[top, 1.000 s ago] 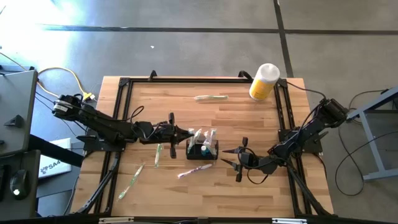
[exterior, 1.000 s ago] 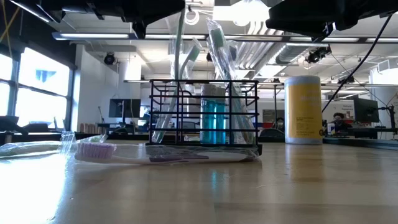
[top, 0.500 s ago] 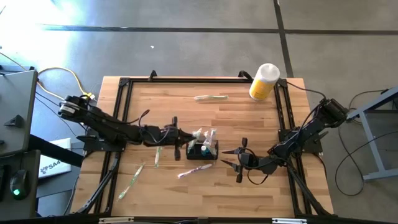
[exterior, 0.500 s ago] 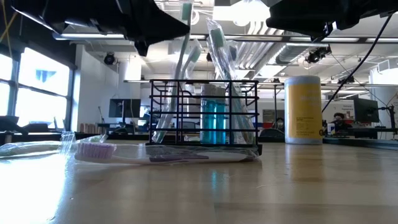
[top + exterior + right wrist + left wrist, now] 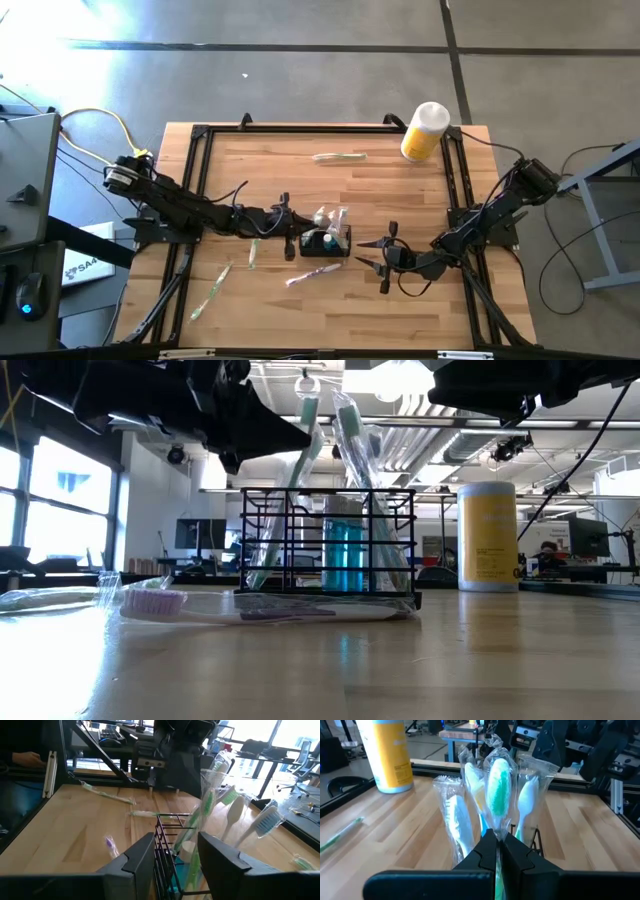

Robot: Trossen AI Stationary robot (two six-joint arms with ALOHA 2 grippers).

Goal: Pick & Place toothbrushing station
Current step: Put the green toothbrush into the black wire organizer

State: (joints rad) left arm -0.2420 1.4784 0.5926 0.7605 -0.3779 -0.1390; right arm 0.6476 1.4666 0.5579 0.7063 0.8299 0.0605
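Observation:
The black wire organiser [image 5: 325,243] stands on the table's middle, holding several clear-wrapped toothbrushes and a blue tube [image 5: 340,550]. My left gripper [image 5: 294,240] is at its left side, shut on a wrapped green-headed toothbrush [image 5: 498,785]. In the low view this brush [image 5: 303,450] slants down into the organiser [image 5: 330,540]. My right gripper [image 5: 372,245] is open and empty just right of the organiser. Its two fingers [image 5: 145,855] stand short of the organiser's wire wall [image 5: 167,845]. My left gripper pinches the green toothbrush's wrapped handle [image 5: 497,837] between its two fingers, just below the head. The fingers come from the table's left, about level. The head stands up beyond the fingertips among the other wrapped brushes. The lower handle shows below the fingers.
A yellow bottle with a white cap [image 5: 424,131] stands at the far right. Wrapped toothbrushes lie loose on the table: one at the far middle [image 5: 340,157], two near left [image 5: 253,250] [image 5: 212,295], and a purple one [image 5: 313,272] in front of the organiser.
My left gripper has moved toward the table's right edge, up to the organiser, and come lower, still shut on the green toothbrush. The brush has tipped from upright to slanting, its head now over the organiser.

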